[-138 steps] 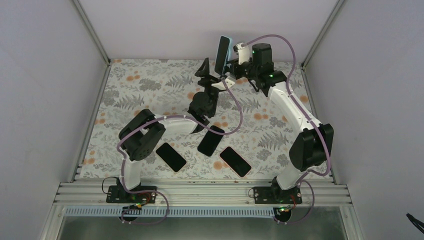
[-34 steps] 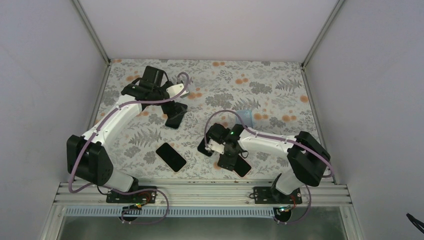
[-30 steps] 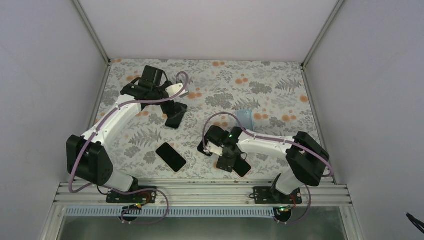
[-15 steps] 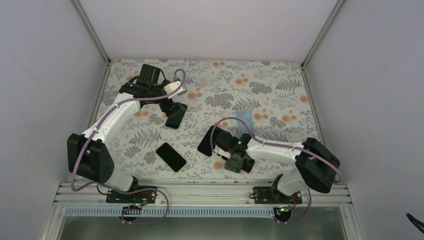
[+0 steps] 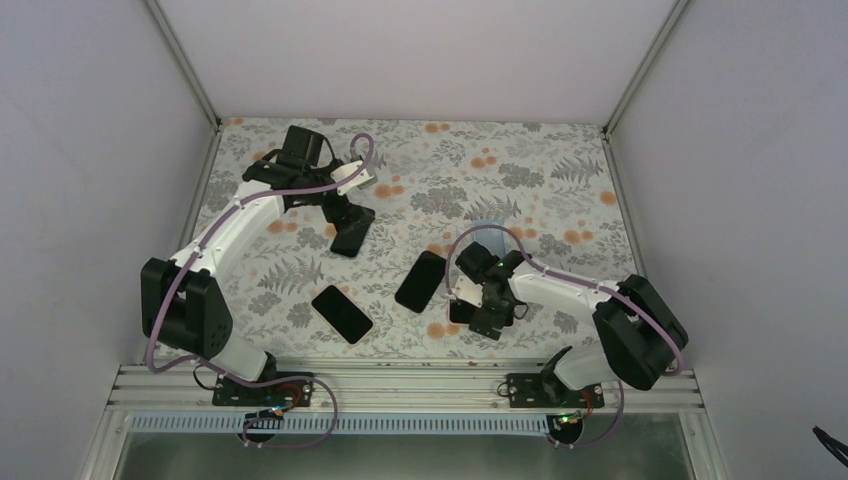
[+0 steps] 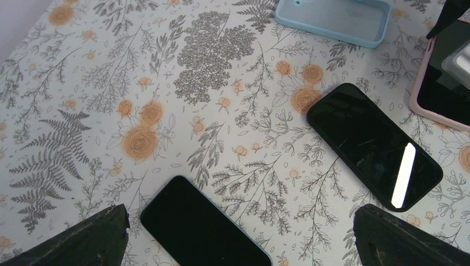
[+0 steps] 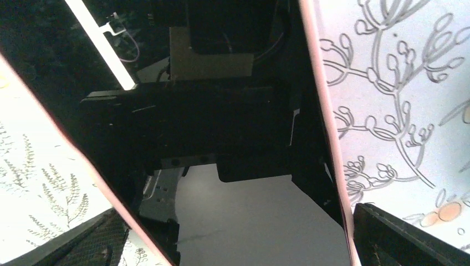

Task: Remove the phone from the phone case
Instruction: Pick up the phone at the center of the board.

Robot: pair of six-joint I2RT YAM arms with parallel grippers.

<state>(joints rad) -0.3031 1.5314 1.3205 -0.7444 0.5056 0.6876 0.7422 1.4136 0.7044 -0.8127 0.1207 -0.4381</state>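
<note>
Phone (image 5: 461, 312) in its pink phone case (image 7: 328, 127) lies flat on the flowered table (image 5: 560, 180), toward 5 o'clock from the table's middle. The right gripper (image 5: 485, 312) hangs directly over it and hides most of it in the top view. In the right wrist view the dark screen fills the frame and mirrors the gripper's underside. The two fingers (image 7: 83, 241) stand wide apart at the bottom corners, with the cased phone between them. Whether they touch the case I cannot tell.

A bare black phone (image 5: 421, 281) lies just beside the cased one at 10 o'clock, close to the right gripper. A second black phone (image 5: 341, 313) lies farther off at 9 o'clock. A light blue case (image 6: 332, 19), with nothing in it, sits at 12 o'clock. A third black phone (image 5: 350, 238) lies well apart at 10 o'clock, right by the left gripper (image 5: 343, 212). In the left wrist view that gripper's fingers (image 6: 88, 241) are spread wide and hold nothing.
</note>
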